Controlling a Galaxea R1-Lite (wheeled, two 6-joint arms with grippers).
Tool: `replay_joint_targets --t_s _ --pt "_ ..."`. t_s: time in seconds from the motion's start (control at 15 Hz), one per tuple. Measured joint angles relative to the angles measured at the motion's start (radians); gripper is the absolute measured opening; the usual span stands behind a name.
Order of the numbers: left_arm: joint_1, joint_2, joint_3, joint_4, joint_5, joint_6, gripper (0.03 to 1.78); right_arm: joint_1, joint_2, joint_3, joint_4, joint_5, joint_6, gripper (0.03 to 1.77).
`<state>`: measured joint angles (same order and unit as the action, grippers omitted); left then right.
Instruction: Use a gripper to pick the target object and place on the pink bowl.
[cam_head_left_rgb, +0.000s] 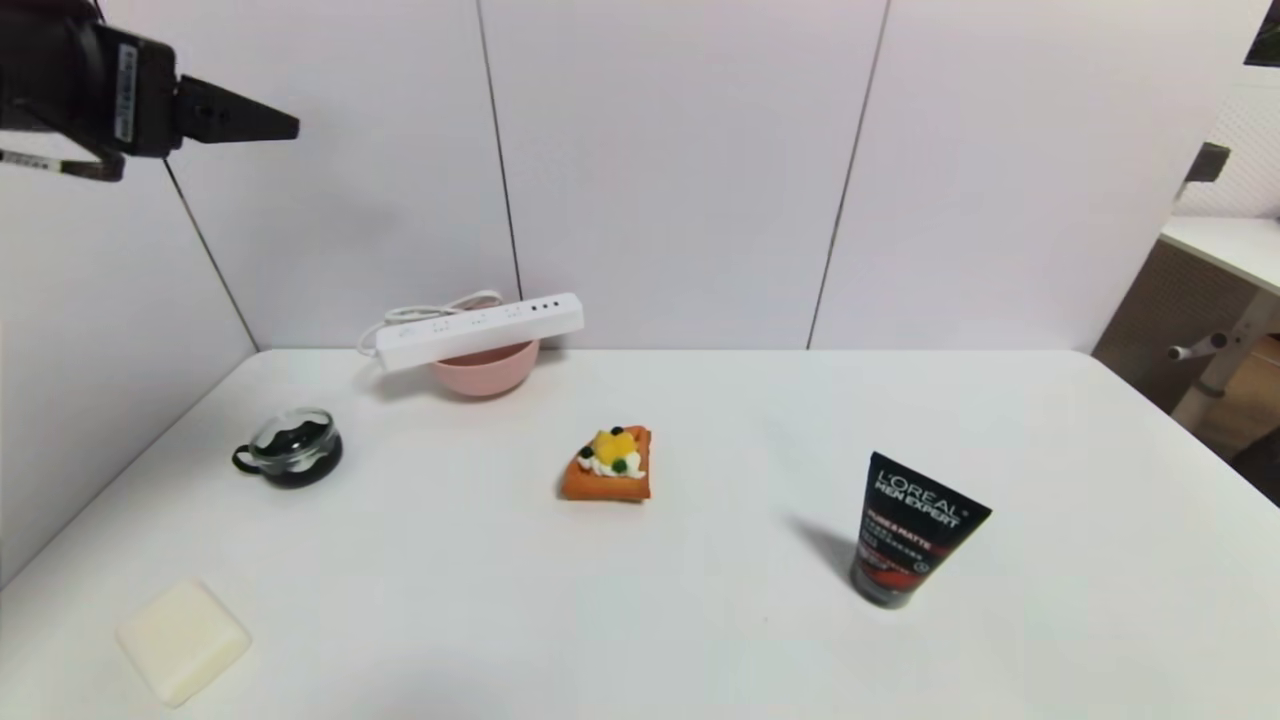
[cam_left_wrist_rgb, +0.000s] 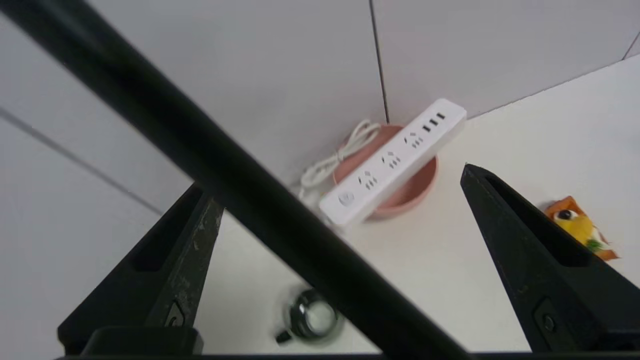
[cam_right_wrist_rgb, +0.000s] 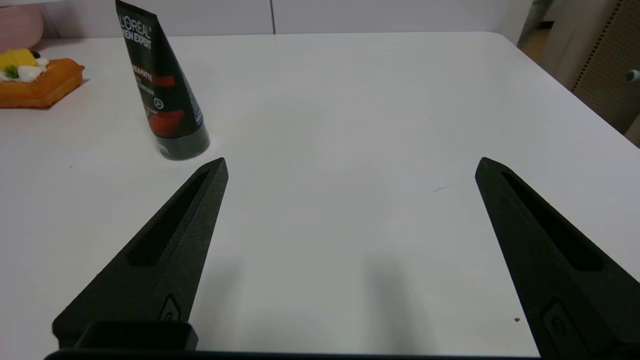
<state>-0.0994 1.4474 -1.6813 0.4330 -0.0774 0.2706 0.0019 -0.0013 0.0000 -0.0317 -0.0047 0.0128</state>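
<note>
The target object, a long white power strip (cam_head_left_rgb: 480, 330) (cam_left_wrist_rgb: 395, 160), lies across the rim of the pink bowl (cam_head_left_rgb: 487, 372) (cam_left_wrist_rgb: 415, 187) at the back left of the table, by the wall. Both its ends overhang the bowl, and its bundled cord trails behind. My left gripper (cam_head_left_rgb: 285, 125) (cam_left_wrist_rgb: 332, 177) hangs high above the table's left side, well away from the strip, open with nothing between its fingers. My right gripper (cam_right_wrist_rgb: 352, 160) is out of the head view. It stands open low over bare table, near the black tube.
A dark glass cup (cam_head_left_rgb: 292, 447) (cam_left_wrist_rgb: 312, 315) stands left of centre. An orange toy pastry (cam_head_left_rgb: 610, 463) (cam_right_wrist_rgb: 35, 80) lies mid-table. A black L'Oreal tube (cam_head_left_rgb: 905, 540) (cam_right_wrist_rgb: 162, 85) stands at the right. A cream block (cam_head_left_rgb: 183, 640) lies front left. A black cable (cam_left_wrist_rgb: 250, 190) crosses the left wrist view.
</note>
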Motion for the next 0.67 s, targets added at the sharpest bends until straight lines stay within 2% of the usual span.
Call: replay_joint_targets --t_s 0.2,0.47,0.67 --pt "0.003 -0.188 0.366 -0.116 0.043 -0.101 1.67 0.000 0.000 0.000 0.000 0.000 0.000 1.71" --pt "0.008 -0.478 0.888 -0.350 0.066 -0.142 1.68 0.000 0.000 0.000 0.000 0.000 0.000 1.71" --pt "0.010 -0.722 1.177 -0.440 0.073 -0.175 1.69 0.000 0.000 0.000 0.000 0.000 0.000 1.71"
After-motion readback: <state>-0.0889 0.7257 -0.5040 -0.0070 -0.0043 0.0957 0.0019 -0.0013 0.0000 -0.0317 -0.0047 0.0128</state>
